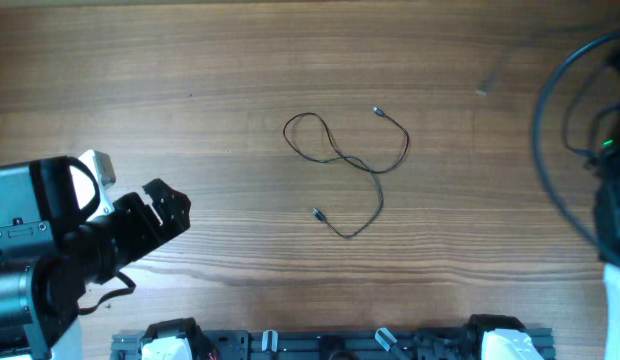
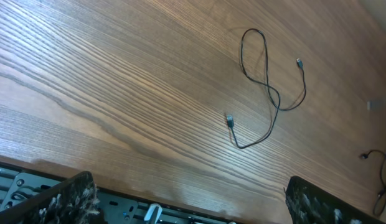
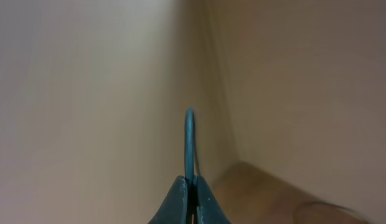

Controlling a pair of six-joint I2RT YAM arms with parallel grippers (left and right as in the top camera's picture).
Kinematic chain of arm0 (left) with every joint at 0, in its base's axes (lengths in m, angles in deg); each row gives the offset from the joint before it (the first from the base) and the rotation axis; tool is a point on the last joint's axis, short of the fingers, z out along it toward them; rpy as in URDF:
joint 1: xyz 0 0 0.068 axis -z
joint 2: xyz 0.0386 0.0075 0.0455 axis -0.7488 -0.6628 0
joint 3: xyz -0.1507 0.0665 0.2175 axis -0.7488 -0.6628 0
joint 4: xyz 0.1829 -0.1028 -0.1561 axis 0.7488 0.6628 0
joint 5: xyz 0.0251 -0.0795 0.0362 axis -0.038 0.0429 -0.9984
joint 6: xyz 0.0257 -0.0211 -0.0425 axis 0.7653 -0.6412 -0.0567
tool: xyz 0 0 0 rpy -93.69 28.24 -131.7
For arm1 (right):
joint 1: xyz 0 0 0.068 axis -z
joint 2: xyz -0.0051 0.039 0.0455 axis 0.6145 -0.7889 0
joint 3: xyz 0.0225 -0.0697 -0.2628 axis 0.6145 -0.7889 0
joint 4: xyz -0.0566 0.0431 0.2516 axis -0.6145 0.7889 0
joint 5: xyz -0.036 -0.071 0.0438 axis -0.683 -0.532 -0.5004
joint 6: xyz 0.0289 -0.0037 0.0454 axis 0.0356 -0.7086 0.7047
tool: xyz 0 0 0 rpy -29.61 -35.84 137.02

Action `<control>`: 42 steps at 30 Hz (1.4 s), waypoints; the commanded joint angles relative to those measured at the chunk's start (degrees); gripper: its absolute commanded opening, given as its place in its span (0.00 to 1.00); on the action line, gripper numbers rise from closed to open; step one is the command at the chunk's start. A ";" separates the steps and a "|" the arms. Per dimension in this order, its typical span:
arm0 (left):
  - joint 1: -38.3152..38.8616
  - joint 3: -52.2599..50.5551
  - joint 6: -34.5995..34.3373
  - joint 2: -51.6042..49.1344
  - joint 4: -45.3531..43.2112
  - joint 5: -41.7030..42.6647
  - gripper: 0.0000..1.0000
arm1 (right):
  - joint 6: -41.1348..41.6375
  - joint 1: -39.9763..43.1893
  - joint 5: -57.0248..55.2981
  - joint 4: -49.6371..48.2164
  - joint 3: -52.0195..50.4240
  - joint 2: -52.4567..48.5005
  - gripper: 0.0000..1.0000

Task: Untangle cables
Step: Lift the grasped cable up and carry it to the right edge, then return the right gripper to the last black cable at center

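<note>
The left gripper (image 1: 168, 203) is spread wide at the near left, well apart from the cable (image 1: 346, 160). The right gripper (image 3: 190, 186) is pressed together and aimed at a wall. The cable lies mid-tabletop (image 1: 190, 60) in loose loops that cross each other. Pinching at a crossing would likely catch both strands and drag everything. Pulling one plug (image 1: 316, 212) could tighten a loop.

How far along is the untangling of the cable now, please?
Done: the cable lies in loose loops on the table, both plugs free. In hand: another cable, in the right pincer; the left pincer is open and apart from the one on the table, the right pincer is shut, pointed at a wall. Left: the cable crosses itself near its middle.
</note>
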 commanded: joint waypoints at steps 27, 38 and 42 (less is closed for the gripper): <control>-0.20 0.66 0.26 0.11 0.63 0.90 1.00 | 22.69 40.41 50.47 32.50 0.48 -42.80 1.00; -0.20 0.66 0.31 -8.04 0.35 -0.85 1.00 | -28.72 -5.62 58.14 39.52 0.46 -42.80 1.00; -0.20 0.66 0.52 -9.68 0.96 -0.83 1.00 | -39.41 -20.28 41.42 41.51 0.46 -42.84 1.00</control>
